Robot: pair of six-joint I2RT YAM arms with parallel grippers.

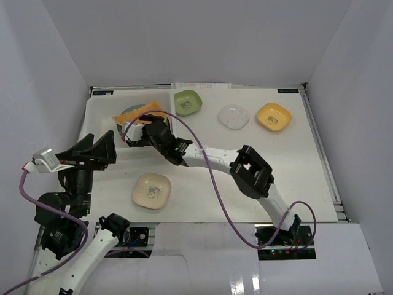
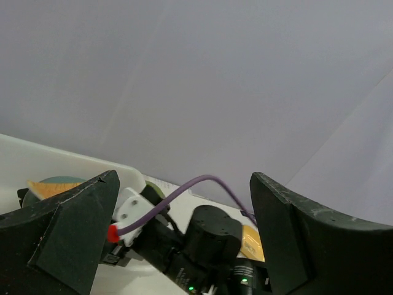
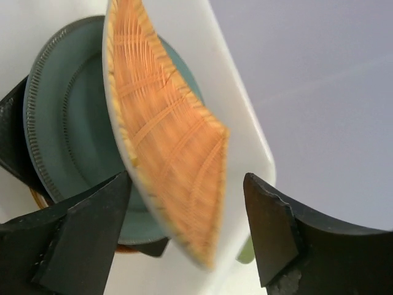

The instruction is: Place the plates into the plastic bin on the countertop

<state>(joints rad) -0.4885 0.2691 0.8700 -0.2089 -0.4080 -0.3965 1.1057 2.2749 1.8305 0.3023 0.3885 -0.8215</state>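
Note:
The plastic bin [image 1: 98, 126] stands at the back left of the countertop [image 1: 295, 172]. In it lie a blue-grey round plate [image 3: 67, 135] over a black one [image 3: 15, 141]. A tan fan-shaped plate [image 3: 166, 141] is tilted and blurred above them, between the wide-open jaws of my right gripper [image 3: 187, 178], which hovers over the bin [image 1: 140, 131]. My left gripper [image 1: 112, 149] is open and empty, raised left of the bin. On the countertop sit green [image 1: 188, 102], clear [image 1: 234, 117], yellow [image 1: 273, 117] and cream [image 1: 151, 190] square plates.
White walls [image 1: 196, 43] close in the countertop on three sides. The right arm [image 1: 252, 172] stretches diagonally across the middle, with a purple cable [image 1: 212, 178] looping over it. In the left wrist view the right arm's wrist [image 2: 209, 236] fills the space between my fingers.

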